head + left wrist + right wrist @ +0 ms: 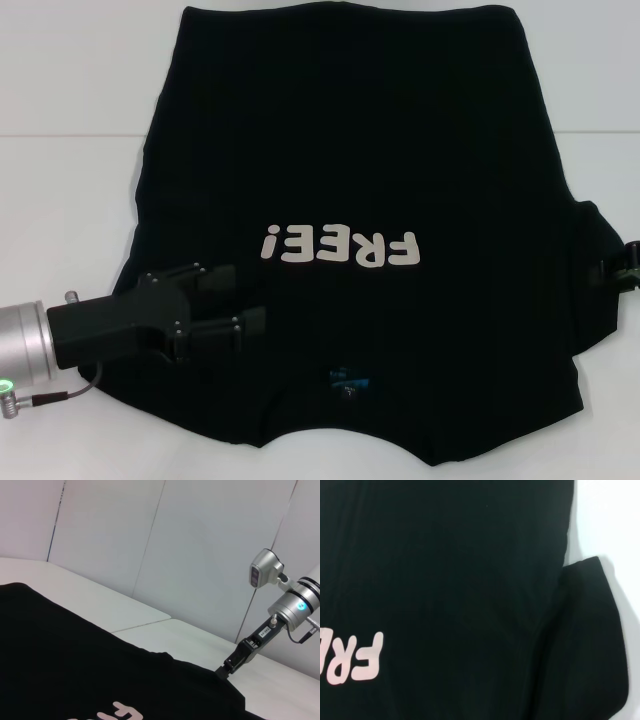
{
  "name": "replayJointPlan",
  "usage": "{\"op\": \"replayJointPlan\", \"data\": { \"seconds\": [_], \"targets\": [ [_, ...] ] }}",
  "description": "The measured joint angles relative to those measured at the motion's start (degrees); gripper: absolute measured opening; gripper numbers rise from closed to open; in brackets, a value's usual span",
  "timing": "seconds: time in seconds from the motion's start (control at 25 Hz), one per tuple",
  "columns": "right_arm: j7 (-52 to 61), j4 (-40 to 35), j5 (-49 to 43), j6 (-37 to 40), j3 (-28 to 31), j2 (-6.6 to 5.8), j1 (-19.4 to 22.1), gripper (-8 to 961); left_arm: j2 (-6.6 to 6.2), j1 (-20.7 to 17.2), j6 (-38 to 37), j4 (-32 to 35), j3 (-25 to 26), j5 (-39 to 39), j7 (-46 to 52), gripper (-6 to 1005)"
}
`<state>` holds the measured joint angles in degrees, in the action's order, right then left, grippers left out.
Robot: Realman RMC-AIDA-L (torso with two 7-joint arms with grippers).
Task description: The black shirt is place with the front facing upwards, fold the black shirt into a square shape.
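The black shirt (360, 150) lies spread front-up on the white table (70, 70), its pale "FREE!" lettering (340, 246) near the middle and the small blue neck label (352, 381) at the near edge. My left gripper (250, 297) hovers open over the shirt's near-left part, its two fingers apart; black on black hides whether they touch the cloth. My right gripper (628, 264) sits at the far right edge, against the tip of the shirt's right sleeve (595, 270). The left wrist view shows the right gripper (227, 669) meeting the cloth edge. In the right wrist view, the sleeve (590, 640) is raised at its edge.
Bare white table (610, 515) surrounds the shirt to the left, right and behind. A pale panelled wall (200, 555) stands behind the table. A seam line (60, 136) crosses the tabletop at the far left.
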<state>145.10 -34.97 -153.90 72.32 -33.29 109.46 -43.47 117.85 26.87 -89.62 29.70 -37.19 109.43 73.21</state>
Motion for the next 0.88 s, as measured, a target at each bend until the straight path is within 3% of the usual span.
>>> {"op": "replayJointPlan", "data": {
  "seconds": [0.32, 0.52, 0.72, 0.88],
  "targets": [
    [-0.5, 0.0, 0.1, 0.2, 0.0, -0.26, 0.1, 375, 0.00, 0.0, 0.1, 0.0, 0.1, 0.0, 0.0, 827],
    [-0.8, -0.8, 0.1, 0.5, 0.0, -0.31, 0.2, 127, 0.00, 0.0, 0.1, 0.0, 0.1, 0.0, 0.0, 828],
    [-0.9, -3.5, 0.2, 2.8, 0.2, -0.38, 1.0, 11, 0.00, 0.0, 0.1, 0.0, 0.1, 0.0, 0.0, 828],
    [-0.9, -7.6, 0.3, 5.5, 0.5, -0.38, 2.6, 12, 0.00, 0.0, 0.1, -0.1, 0.1, 0.0, 0.0, 828]
  ]
}}
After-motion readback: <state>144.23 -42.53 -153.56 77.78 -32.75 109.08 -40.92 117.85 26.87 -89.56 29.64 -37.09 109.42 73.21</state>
